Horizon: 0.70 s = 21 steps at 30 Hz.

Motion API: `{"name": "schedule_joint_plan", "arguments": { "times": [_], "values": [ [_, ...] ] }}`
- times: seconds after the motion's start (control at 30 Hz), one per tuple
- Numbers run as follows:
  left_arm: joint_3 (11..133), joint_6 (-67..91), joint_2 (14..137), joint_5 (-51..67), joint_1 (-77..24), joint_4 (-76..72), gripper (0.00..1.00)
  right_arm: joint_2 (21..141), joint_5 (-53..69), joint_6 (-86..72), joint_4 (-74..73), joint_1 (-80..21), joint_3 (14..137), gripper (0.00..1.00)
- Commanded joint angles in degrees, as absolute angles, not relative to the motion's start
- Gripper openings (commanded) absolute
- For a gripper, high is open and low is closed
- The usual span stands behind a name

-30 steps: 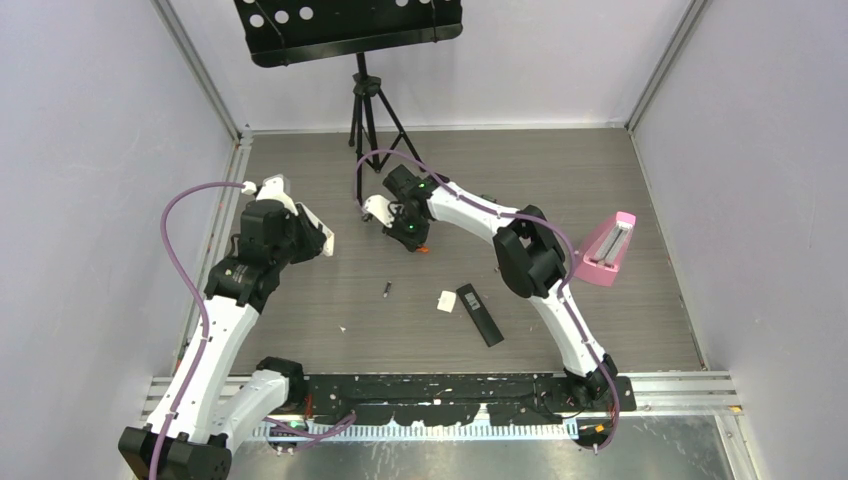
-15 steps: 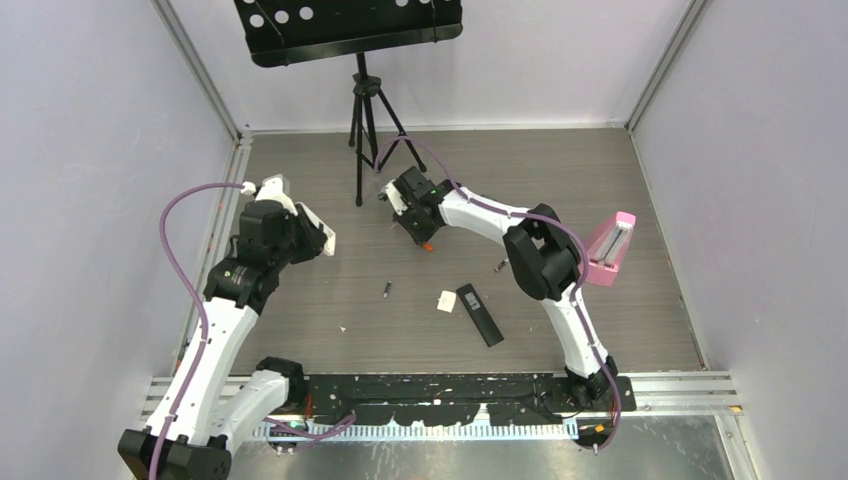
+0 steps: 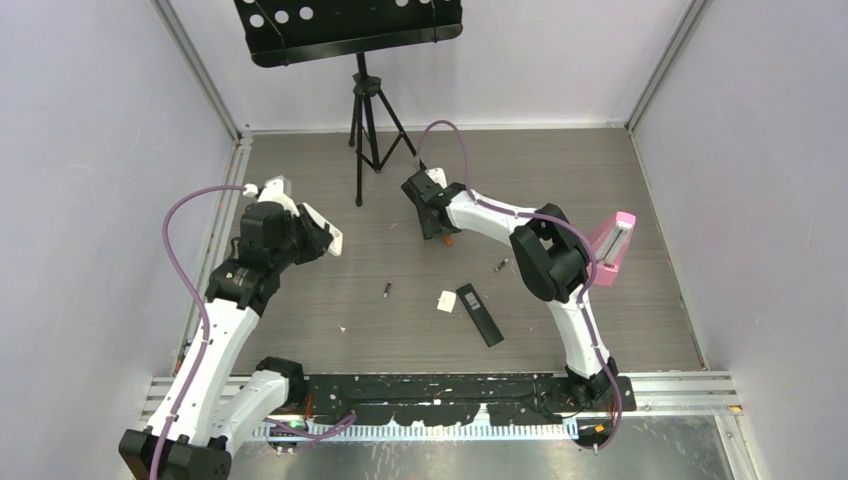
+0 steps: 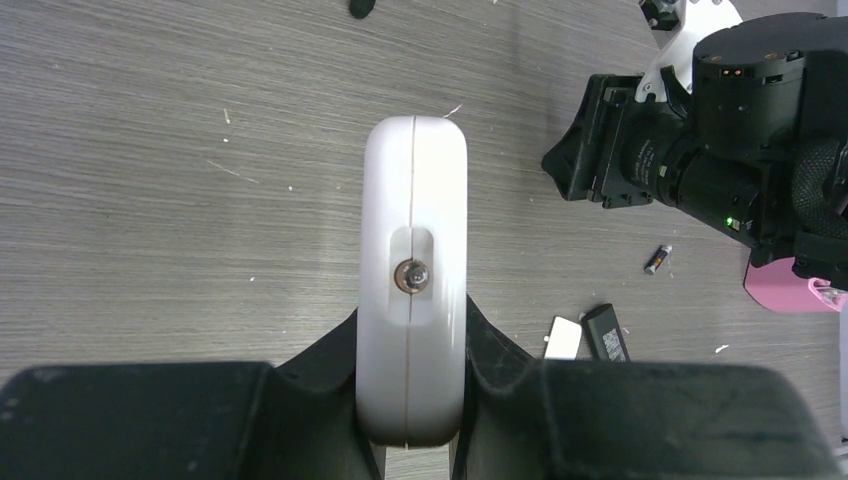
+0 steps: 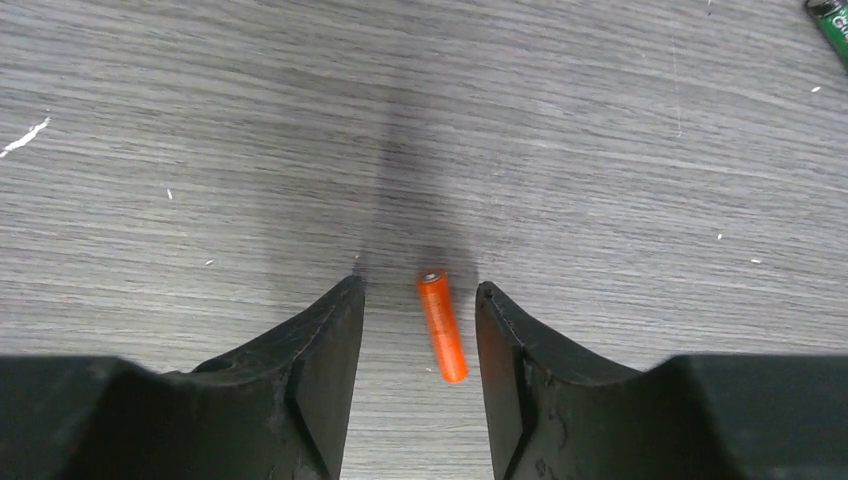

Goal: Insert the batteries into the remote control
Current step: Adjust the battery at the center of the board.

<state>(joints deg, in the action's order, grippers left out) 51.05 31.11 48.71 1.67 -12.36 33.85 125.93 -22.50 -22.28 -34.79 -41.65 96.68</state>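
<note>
Right tool [image 5: 420, 290] jaws apart, orange battery [image 5: 443, 328] lying between, untouched. We centre, lower to worktop [image 5: 620, 150], close gently. Left tool [image 4: 412, 318] clamped on white remote [image 4: 412, 190].

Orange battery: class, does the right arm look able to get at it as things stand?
Probably yes: the orange battery lies on the table between the open fingers of the right pincer, with nothing covering it.

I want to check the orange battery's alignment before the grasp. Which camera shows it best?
The right wrist view: the orange battery lies flat, whole and sharp, between the right gripper's open fingers, touching neither. The top view shows only an orange speck by that gripper; the left wrist view misses it.
</note>
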Motion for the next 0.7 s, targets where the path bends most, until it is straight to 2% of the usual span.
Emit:
{"name": "schedule_joint_plan", "arguments": {
  "times": [0.0, 0.13, 0.23, 0.33, 0.53, 0.67],
  "values": [
    [50.64, 31.54, 47.67, 2.60, -12.29, 30.45, 0.00, 125.11, -20.35, -25.76, -39.13, -40.67, 96.44, 0.49],
    [50.29, 31.50, 47.55, 2.63, -12.29, 30.41, 0.00, 125.30, -15.56, -25.42, -40.46, -39.72, 96.49, 0.40],
    [50.22, 31.40, 47.56, 2.55, -12.33, 30.39, 0.00, 125.48, -13.72, -25.57, -42.22, -38.88, 96.40, 0.38],
    [50.19, 31.36, 47.55, 2.55, -12.34, 30.41, 0.00, 124.77, -12.72, -25.38, -42.68, -37.88, 95.38, 0.39],
    [50.10, 31.31, 47.43, 2.46, -12.33, 30.42, 0.00, 122.77, -6.58, -18.25, -43.10, -37.09, 93.95, 0.49],
    [50.05, 31.42, 47.34, 2.46, -12.31, 30.44, 0.00, 123.41, -5.08, -15.14, -44.46, -37.09, 94.21, 0.47]
  ]
}}
